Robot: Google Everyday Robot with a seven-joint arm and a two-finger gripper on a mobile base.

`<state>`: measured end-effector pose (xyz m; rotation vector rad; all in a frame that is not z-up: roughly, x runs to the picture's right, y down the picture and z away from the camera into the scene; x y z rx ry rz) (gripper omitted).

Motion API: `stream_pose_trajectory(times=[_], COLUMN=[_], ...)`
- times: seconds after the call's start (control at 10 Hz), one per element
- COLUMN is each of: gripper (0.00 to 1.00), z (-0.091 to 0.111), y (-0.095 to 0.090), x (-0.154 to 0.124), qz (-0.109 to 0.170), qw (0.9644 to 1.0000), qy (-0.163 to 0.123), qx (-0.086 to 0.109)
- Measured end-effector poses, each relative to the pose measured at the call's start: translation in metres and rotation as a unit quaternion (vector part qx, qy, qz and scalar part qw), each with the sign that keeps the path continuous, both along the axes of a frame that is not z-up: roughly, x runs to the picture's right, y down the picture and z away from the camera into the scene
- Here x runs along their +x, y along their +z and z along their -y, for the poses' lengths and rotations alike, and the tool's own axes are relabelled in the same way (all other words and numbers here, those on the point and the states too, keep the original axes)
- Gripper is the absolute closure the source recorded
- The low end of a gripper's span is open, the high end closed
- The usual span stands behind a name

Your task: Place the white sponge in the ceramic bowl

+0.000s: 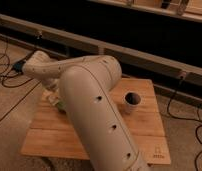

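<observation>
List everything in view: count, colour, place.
table: one, light wood, centre, on the floor.
bowl: one, green, table's left side, mostly hidden by the arm.
cup: one, pale with a dark inside, table's right rear.
cables: several, dark, on the floor left and right of the table.
ledge: one, pale, along the dark wall behind.
sponge: none visible.
arm: one, white, rising from the lower edge, bending left over the table.
gripper: partly hidden behind the arm, by the bowl.
</observation>
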<state>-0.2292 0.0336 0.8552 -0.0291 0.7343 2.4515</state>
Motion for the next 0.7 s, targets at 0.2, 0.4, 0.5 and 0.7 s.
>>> stream_pose_trajectory(times=[0.2,0.4,0.5,0.7], gripper=[0.20,0.20,0.20,0.20], z=[-0.003,-0.002,-0.001,0.001], y=[0.002,0.007,0.009,0.010], x=[0.004,0.025,0.037,0.054], qz=[-0.003,-0.021,-0.028,-0.041], qw=[0.9999,0.9995,0.9991,0.9983], qy=[0.009,0.024,0.033,0.041], qx=[0.003,0.003,0.000,-0.003])
